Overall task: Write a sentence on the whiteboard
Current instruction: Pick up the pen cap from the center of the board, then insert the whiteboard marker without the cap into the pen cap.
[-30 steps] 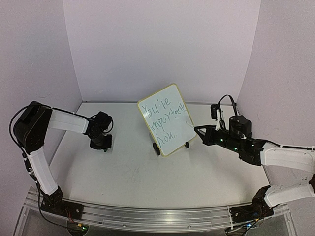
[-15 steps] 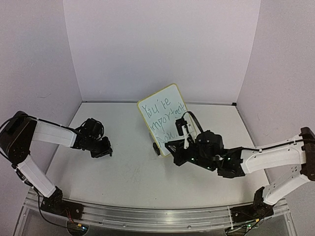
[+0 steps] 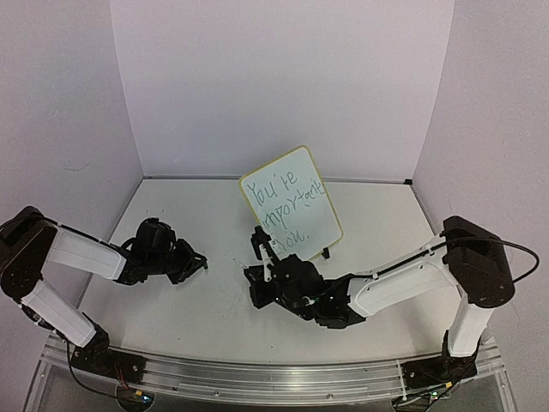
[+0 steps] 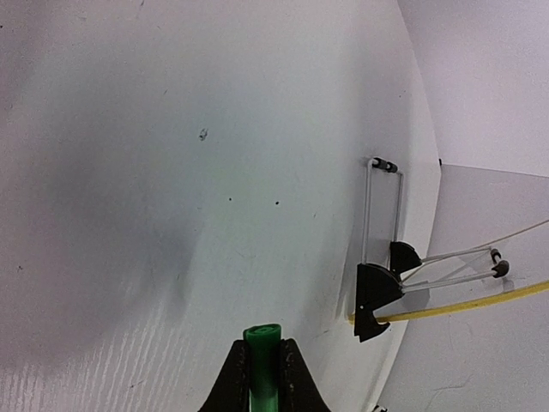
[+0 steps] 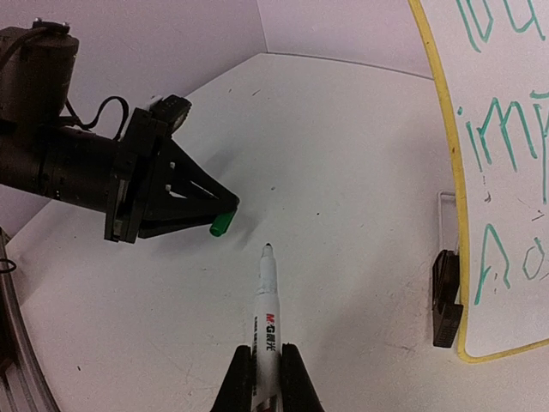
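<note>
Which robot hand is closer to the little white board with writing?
Right. The right gripper is just in front of the yellow-framed whiteboard; the left gripper sits farther left.

Soft, even light with a lilac cast fills my space, bright on the bench (image 3: 214, 300). My left wrist view shows a broad, blurry-edged shadow on its left half. Both wrist lenses bend lines near the edges, curving the whiteboard (image 5: 515, 202) frame.

The top camera looked down from high in front of the whiteboard (image 3: 290, 209), the left wrist camera skimmed low toward its edge from farther off, and the right wrist camera faced its front from near; all three shared it.
</note>
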You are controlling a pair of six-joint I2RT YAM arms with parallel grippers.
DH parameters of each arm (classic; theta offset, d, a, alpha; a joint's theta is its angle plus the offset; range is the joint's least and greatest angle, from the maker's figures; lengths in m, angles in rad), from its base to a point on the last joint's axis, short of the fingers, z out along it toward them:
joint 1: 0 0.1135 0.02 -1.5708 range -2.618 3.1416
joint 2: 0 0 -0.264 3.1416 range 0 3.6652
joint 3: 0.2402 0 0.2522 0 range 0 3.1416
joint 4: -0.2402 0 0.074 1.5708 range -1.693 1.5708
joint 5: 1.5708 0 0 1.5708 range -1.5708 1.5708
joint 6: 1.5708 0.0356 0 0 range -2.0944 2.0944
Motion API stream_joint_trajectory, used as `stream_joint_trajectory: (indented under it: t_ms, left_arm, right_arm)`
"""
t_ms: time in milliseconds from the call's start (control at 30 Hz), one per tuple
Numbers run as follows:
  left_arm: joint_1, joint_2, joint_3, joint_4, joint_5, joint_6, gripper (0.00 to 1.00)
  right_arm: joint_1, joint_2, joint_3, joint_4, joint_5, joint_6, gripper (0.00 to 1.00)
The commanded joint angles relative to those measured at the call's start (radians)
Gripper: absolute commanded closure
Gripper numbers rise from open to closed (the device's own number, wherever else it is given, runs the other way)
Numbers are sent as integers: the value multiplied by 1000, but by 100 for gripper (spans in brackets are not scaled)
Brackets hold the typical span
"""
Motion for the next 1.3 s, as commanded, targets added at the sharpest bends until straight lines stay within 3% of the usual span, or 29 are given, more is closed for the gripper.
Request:
stream_joint_trajectory:
  t_ms: [0,600,1267]
  left_arm:
    - [-16,-53,-34,142,-37,-134,100]
    - [-63,-119,-38,153,-72,-197,100]
    - [-81,-111,-33,157,-66,-204,100]
  right_arm:
    - [22,47,69,49,29,31,100]
    - [27,206,217,30,-1,4,100]
    - [26,236,259,9,38,-22,100]
